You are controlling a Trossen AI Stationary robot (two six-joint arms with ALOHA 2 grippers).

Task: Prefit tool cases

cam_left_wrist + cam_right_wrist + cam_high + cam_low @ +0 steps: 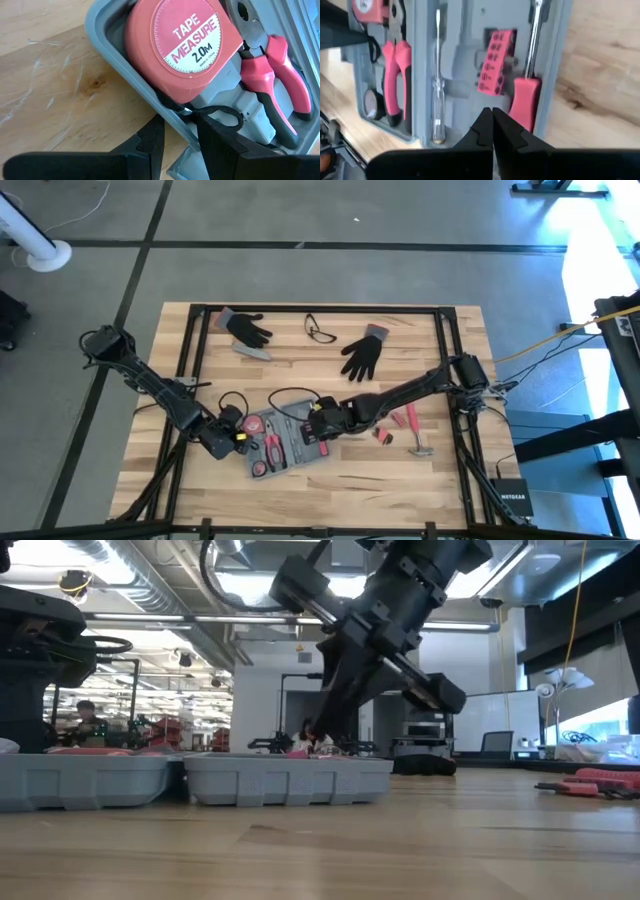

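The tool case (288, 443) lies open on the table's near middle, a flat grey tray with pink tools in its recesses. A pink tape measure (175, 47) and pink-handled pliers (272, 75) sit at its left end. My left gripper (180, 137) is at the case's left edge (240, 438), part open around the rim. My right gripper (492, 125) is shut and points steeply down over the case's right part (318, 430). It stands between a clear-handled screwdriver (437, 95) and a pink-handled one (522, 102), below a pink bit holder (495, 62). My left gripper has the case's left rim wall (177, 125) between its fingers, one finger (150, 142) outside on the table side and one (222, 140) inside by the tape measure. The fingers slant down from the table's left. The case lies flat on the table. My right gripper's shut tips stand well above the case's floor (492, 102).
Two black gloves (250, 328) (362, 355), a pair of glasses (320, 330) and a small grey bar (255, 352) lie at the far side. Loose pink tools (395, 420) and a hammer (416, 442) lie right of the case. Dark frame rails (445, 340) edge the table.
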